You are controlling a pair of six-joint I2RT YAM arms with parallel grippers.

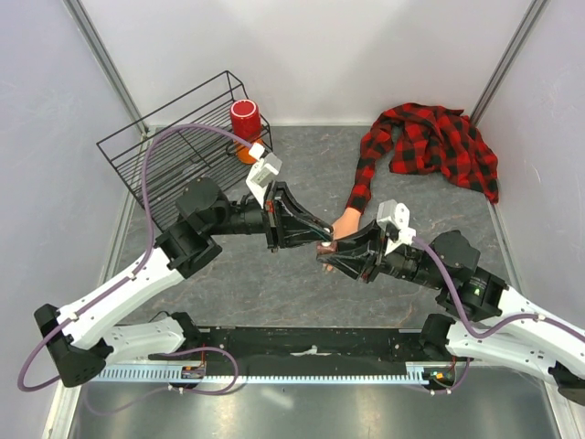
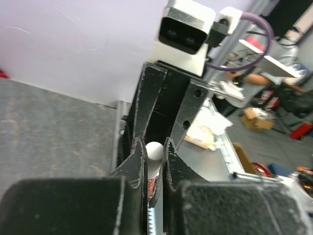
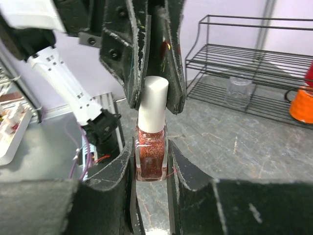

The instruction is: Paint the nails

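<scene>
A small bottle of red glitter polish (image 3: pixel 151 152) with a white cap (image 3: pixel 153 102) is held between both grippers above the table. My right gripper (image 3: pixel 151 147) is shut on the glass body. My left gripper (image 3: pixel 155 105) is shut on the cap from the other side; the cap also shows in the left wrist view (image 2: pixel 154 150). In the top view the two grippers (image 1: pixel 324 249) meet just in front of the pale mannequin hand (image 1: pixel 345 222), which comes out of the red-and-black plaid sleeve (image 1: pixel 366 174). The nails are too small to make out and partly hidden by the grippers.
A black wire rack (image 1: pixel 174 151) stands at the back left with a red cup (image 1: pixel 245 119) on it. The right wrist view shows the rack (image 3: pixel 254 63), a glass jar (image 3: pixel 238 92) and an orange object (image 3: pixel 301 105). The plaid shirt (image 1: pixel 439 142) is bunched at the back right.
</scene>
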